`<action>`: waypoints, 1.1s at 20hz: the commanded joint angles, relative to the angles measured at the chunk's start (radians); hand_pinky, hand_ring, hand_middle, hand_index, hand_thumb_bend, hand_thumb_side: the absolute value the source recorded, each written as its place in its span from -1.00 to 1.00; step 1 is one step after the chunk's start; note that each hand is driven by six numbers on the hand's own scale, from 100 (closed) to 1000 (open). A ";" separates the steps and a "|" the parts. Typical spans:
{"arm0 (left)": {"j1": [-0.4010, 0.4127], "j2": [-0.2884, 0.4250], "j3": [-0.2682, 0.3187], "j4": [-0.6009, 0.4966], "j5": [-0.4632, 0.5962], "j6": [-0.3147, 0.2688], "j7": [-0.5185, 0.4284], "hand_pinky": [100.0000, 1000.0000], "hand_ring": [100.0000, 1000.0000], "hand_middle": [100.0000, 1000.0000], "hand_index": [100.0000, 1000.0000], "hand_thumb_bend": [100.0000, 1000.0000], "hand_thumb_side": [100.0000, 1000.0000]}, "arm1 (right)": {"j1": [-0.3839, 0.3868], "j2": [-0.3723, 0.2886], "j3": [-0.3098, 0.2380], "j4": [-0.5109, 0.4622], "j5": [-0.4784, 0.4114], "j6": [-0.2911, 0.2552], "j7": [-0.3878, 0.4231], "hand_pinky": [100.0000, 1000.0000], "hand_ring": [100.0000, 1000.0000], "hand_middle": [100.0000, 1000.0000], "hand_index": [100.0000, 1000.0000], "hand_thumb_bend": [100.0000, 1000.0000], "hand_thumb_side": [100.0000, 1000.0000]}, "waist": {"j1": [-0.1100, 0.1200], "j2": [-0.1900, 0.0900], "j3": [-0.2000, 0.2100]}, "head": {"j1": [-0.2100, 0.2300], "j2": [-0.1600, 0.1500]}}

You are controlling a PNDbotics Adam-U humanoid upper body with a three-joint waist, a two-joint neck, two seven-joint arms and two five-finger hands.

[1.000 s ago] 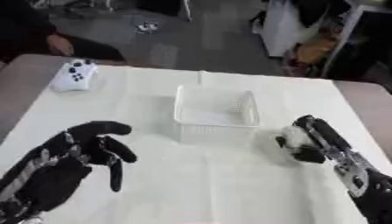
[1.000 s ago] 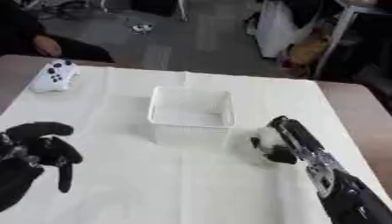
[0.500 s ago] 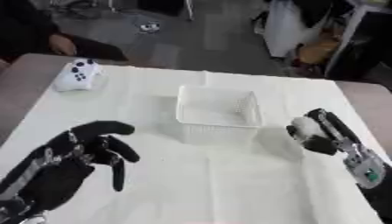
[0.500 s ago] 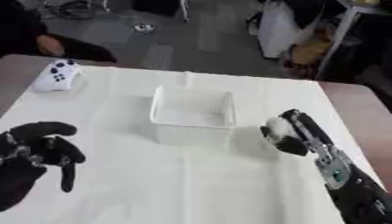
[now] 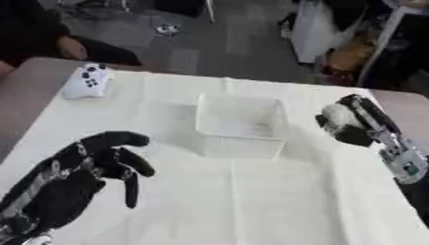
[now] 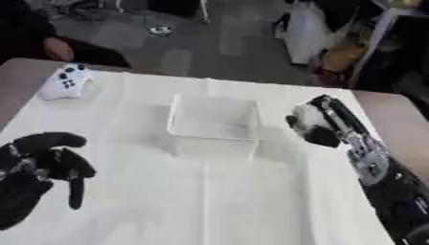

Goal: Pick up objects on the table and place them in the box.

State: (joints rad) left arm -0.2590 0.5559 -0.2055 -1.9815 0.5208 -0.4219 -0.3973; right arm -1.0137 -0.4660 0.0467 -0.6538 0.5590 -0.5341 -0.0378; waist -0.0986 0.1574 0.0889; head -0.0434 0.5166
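While our right robot hand (image 5: 356,125) curls round a small pale object (image 5: 337,116) beside the box (image 5: 241,125), we judge it light and best cupped around its middle.

You see the counter (image 5: 251,201) draped in a white cloth (image 5: 209,191), its bare brown top showing at the left edge and upper right. Beyond its far edge, at the top of the frame, lies a grey floor (image 5: 226,43), with white furniture (image 5: 310,28) and dark clutter at upper right.
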 commanded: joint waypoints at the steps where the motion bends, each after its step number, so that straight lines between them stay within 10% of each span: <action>1: -0.020 0.015 0.006 -0.018 0.009 0.001 -0.002 -0.42 0.38 0.68 0.83 -0.11 0.86 | -0.033 -0.026 -0.007 -0.022 -0.018 -0.003 0.006 -1.00 -1.00 -0.73 -0.35 -0.47 -0.06 | 0.003 -0.016 0.003 | 0.008 -0.018; 22: -0.151 -0.018 0.014 -0.018 0.107 0.023 -0.030 -0.38 0.38 0.67 0.82 -0.01 0.73 | -0.148 0.021 0.002 -0.037 0.039 -0.020 0.040 -1.00 -1.00 -0.72 -0.39 -0.49 -0.03 | -0.027 0.021 0.094 | 0.001 -0.126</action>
State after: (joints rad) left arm -0.3970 0.5343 -0.2034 -1.9815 0.6151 -0.3990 -0.4213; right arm -1.1357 -0.4331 0.0532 -0.6743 0.5916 -0.5505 0.0010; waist -0.1318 0.1926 0.1844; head -0.0348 0.4067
